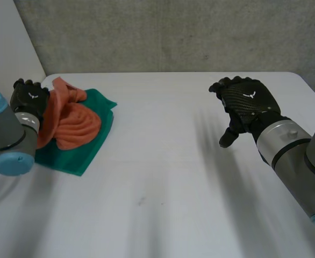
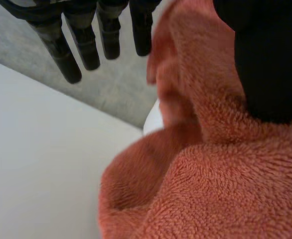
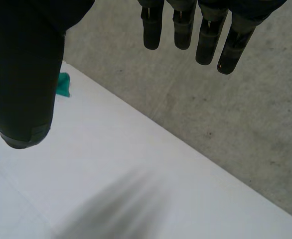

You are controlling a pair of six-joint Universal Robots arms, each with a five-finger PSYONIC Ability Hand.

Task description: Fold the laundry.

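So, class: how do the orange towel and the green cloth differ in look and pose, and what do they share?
The orange towel is bunched up; the green cloth lies flat. The orange towel sits on top; the green cloth is underneath. The orange towel rises up against the left hand; the green cloth lies low. Both are soft laundry, together beside the left hand.

At the left of the table (image 1: pixel 163 188) we find a bunched towel (image 1: pixel 74 122) lying on a flat cloth (image 1: pixel 74 158), one fold draped against the left hand (image 1: pixel 28 97) — the right hand (image 1: pixel 247 103) hovers well apart, over the right side.
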